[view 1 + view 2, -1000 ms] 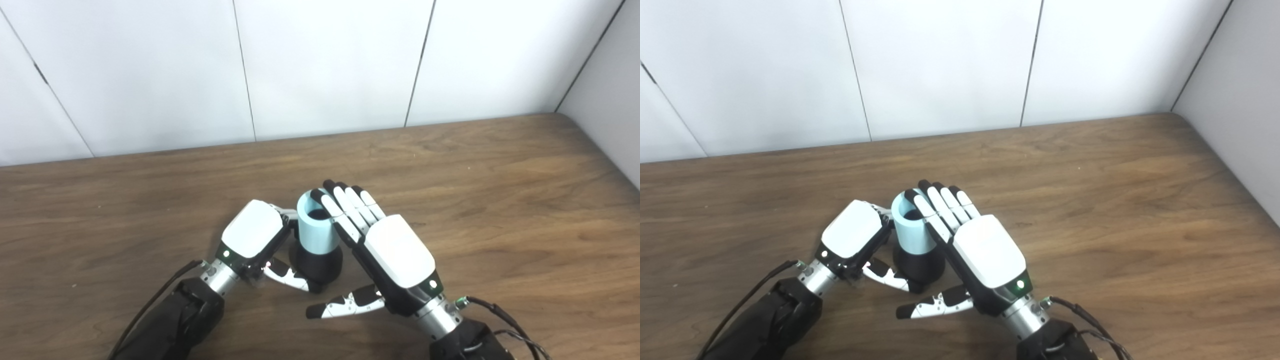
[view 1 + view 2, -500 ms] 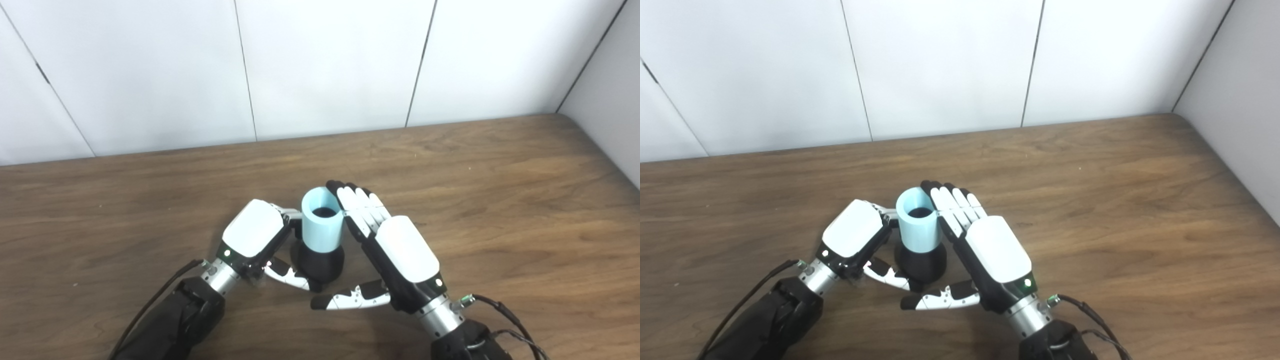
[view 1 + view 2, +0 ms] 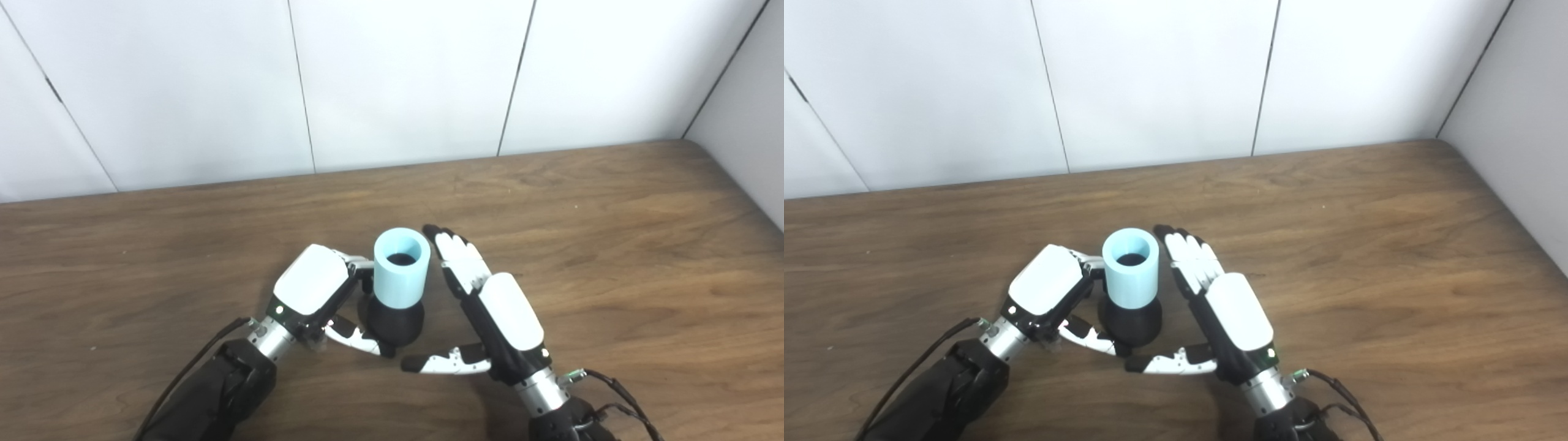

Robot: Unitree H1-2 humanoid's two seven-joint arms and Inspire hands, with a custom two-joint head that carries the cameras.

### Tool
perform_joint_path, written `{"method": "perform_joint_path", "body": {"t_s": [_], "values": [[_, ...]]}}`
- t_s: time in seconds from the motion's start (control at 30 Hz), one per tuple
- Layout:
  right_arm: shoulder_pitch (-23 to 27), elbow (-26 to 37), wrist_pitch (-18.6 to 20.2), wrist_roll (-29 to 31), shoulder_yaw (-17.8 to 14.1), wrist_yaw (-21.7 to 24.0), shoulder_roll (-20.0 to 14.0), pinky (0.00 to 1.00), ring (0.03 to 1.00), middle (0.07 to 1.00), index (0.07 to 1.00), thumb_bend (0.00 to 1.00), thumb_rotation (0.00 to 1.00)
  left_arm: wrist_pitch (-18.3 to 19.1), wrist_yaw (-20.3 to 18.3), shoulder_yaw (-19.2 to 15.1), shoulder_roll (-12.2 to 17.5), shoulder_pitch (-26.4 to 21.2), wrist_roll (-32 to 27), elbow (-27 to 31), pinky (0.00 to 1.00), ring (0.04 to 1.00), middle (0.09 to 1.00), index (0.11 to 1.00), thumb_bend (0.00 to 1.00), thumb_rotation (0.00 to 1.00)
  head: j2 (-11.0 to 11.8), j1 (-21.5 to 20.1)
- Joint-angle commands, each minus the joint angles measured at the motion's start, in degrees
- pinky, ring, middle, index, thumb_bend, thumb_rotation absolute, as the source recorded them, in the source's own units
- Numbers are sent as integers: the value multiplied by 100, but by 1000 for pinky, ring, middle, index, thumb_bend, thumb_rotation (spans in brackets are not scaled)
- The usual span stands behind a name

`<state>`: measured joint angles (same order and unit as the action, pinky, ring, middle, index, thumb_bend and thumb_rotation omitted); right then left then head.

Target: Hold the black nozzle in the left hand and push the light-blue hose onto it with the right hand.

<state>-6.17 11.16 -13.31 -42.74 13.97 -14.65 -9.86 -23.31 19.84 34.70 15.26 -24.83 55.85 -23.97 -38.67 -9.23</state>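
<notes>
- Light-blue hose (image 3: 400, 267) is sitting upright on top of the black nozzle (image 3: 395, 323), open end facing up, lower end already over the nozzle's top, so the push-on looks done or nearly so.
- Black nozzle is standing on the wooden worktop (image 3: 612, 245), wide base down, roughly midway between the two hands; this is keeping the joint vertical.
- Left hand (image 3: 312, 288) is wrapping the nozzle from the left: thumb is curling round the front of the base, fingers are reaching behind at the neck under the hose. Gripping the nozzle, likely to be bracing it against any downward push.
- Right hand (image 3: 490, 300) is sitting just beside the hose on the right, not touching it, fingers straight and close together, thumb sticking out low toward the nozzle base. Holding nothing.
- Gap between right hand and hose is suggesting release after seating; how deep the hose is seated cannot be told.
</notes>
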Motion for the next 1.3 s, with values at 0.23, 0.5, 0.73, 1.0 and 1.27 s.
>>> {"method": "perform_joint_path", "body": {"t_s": [0.23,0.5,0.73,1.0,1.27], "values": [[200,-327,-1173,2067,-349,-132,325,915,1000,1000,1000,959,863,78,96,518,-418,1252,74,-1149,183,237,472,482,523,0,14,-6],[256,-585,-1246,2574,-504,50,392,936,1000,1000,1000,926,857,19,213,386,-492,1252,-92,-1251,169,218,460,481,523,0,51,27],[304,-581,-784,3060,-590,308,550,940,1000,1000,1000,833,816,564,-1036,-38,-422,1395,-791,-691,361,438,461,520,521,0,185,112],[527,-918,-557,3000,-732,396,659,928,1000,1000,1000,832,836,1988,-2966,-478,112,1705,-1955,964,859,882,899,955,999,311,378,283],[713,-1154,-304,2947,-775,517,634,963,1000,1000,1000,860,868,2314,-3317,-948,471,1745,-2995,1558,1000,1000,1000,1000,1000,473,625,316]]}}
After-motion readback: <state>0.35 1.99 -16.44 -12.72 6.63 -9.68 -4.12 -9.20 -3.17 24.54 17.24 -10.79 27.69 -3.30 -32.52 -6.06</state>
